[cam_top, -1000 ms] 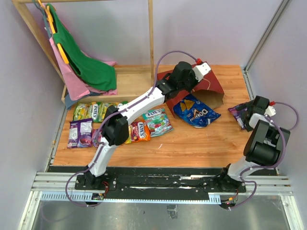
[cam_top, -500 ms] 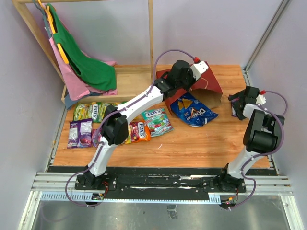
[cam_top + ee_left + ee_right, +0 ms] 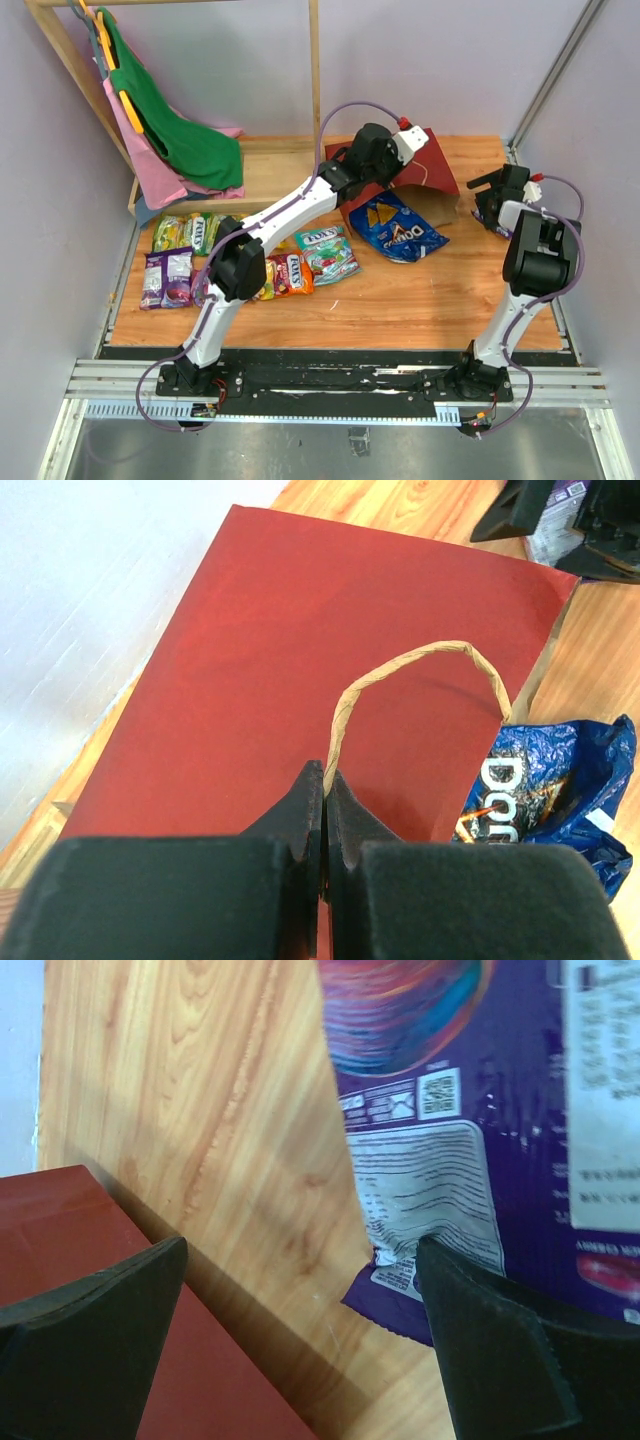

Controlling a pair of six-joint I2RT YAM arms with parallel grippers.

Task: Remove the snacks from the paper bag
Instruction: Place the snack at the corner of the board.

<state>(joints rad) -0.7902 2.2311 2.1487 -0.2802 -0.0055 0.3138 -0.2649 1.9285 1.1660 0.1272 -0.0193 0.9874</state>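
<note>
Your left jaws are pinched tight on the thin tan handle of the paper bag. The bag is tented open at the back of the counter, dark red side up. The blue Doritos bag lies against its open edge. Your right jaws are spread wide and hold nothing; they sit low over a purple packet by the bag's far right corner. More candy packets are clustered on the counter's left.
</note>
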